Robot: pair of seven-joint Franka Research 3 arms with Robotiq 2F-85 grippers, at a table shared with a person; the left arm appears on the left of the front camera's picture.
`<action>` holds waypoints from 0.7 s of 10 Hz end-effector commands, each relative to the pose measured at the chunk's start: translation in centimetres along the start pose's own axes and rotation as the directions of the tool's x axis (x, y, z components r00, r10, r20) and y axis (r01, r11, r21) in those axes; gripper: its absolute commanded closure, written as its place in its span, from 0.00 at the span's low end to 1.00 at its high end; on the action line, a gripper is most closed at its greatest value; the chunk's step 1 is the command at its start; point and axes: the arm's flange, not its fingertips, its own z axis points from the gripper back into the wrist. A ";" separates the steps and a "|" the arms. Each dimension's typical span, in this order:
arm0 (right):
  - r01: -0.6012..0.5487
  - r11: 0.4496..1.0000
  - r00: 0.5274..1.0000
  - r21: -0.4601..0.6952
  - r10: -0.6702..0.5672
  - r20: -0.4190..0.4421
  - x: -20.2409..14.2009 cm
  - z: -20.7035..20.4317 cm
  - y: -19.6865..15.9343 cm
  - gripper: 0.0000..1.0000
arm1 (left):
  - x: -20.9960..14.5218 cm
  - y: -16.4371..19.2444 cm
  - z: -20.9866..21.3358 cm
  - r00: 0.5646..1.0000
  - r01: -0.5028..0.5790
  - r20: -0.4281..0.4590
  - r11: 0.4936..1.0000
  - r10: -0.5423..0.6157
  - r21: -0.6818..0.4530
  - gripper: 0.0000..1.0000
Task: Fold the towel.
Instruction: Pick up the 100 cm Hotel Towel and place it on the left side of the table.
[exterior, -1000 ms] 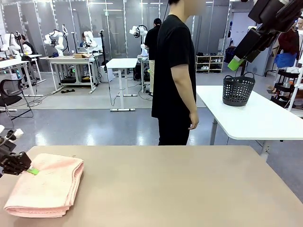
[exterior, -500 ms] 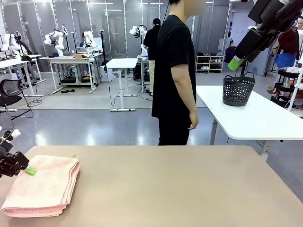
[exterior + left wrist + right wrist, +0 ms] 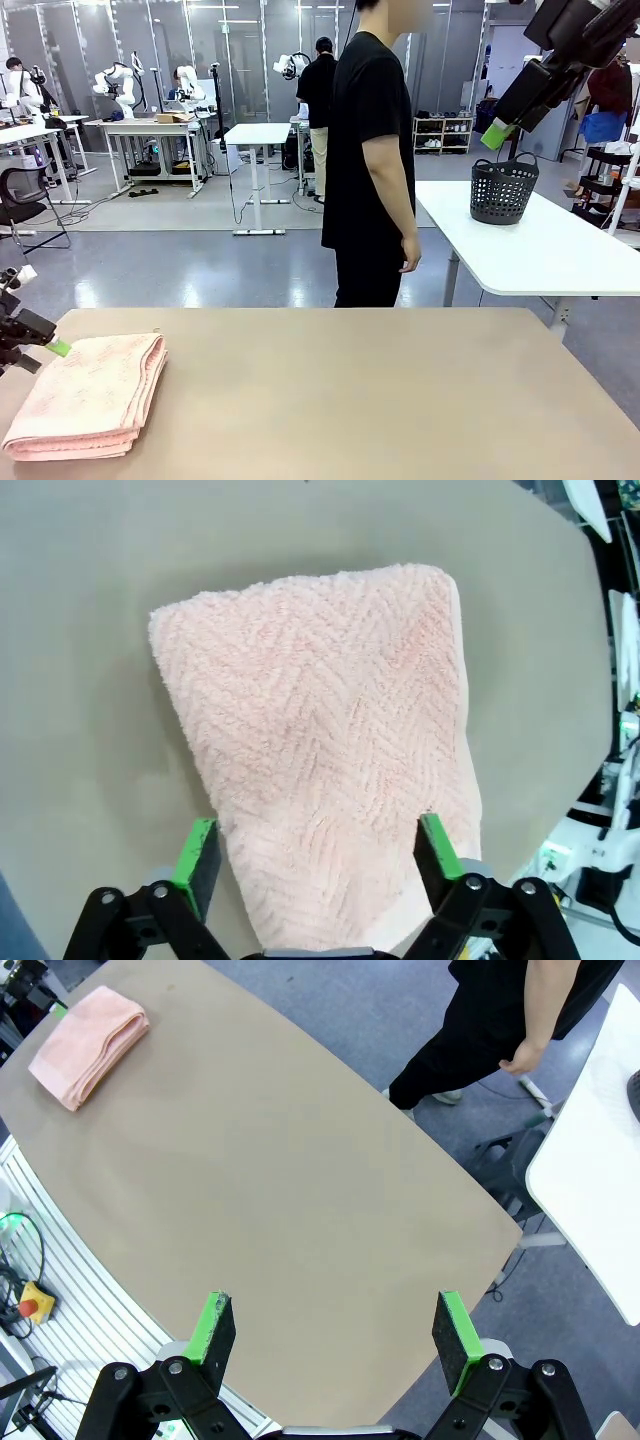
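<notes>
The pale pink towel (image 3: 90, 395) lies folded in a thick stack at the left end of the tan table (image 3: 400, 400), its layered edges facing right. My left gripper (image 3: 45, 342) hovers at the towel's far left corner, open, with nothing held. In the left wrist view the towel (image 3: 330, 750) shows its herringbone weave, and the gripper (image 3: 320, 855) stands with its jaws wide on either side of the near end, above the cloth. My right gripper (image 3: 505, 125) hangs high at the upper right, open and empty. From the right wrist view (image 3: 335, 1335) the towel (image 3: 90, 1040) is far off.
A person (image 3: 370, 160) in black stands side-on at the table's far edge, arms down. Behind on the right a dark plastic basket (image 3: 503, 188) sits on a white table (image 3: 560, 250). The tan tabletop right of the towel is bare.
My left gripper has opened and let go of the towel, drawing back a little to the left. The towel has settled flat, slightly farther left. The right arm has not moved.
</notes>
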 end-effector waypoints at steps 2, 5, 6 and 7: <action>0.007 1.000 1.000 0.000 -0.007 0.001 -0.1 0.0 0.0 0.00 | -1.9 -1.8 0.5 1.000 -0.012 0.004 0.999 0.012 0.045 0.00; 0.007 1.000 1.000 0.000 -0.007 0.001 -0.1 0.0 0.0 0.00 | -1.0 -0.9 0.7 1.000 0.009 0.010 1.000 -0.009 0.009 0.00; 0.007 1.000 1.000 0.000 -0.007 0.001 -0.1 0.0 0.0 0.00 | -1.0 -0.9 0.7 1.000 0.009 0.010 1.000 -0.009 0.009 0.00; 0.007 1.000 1.000 0.000 -0.007 0.001 -0.1 0.0 0.0 0.00 | -1.0 -0.9 0.7 1.000 0.009 0.010 1.000 -0.009 0.009 0.00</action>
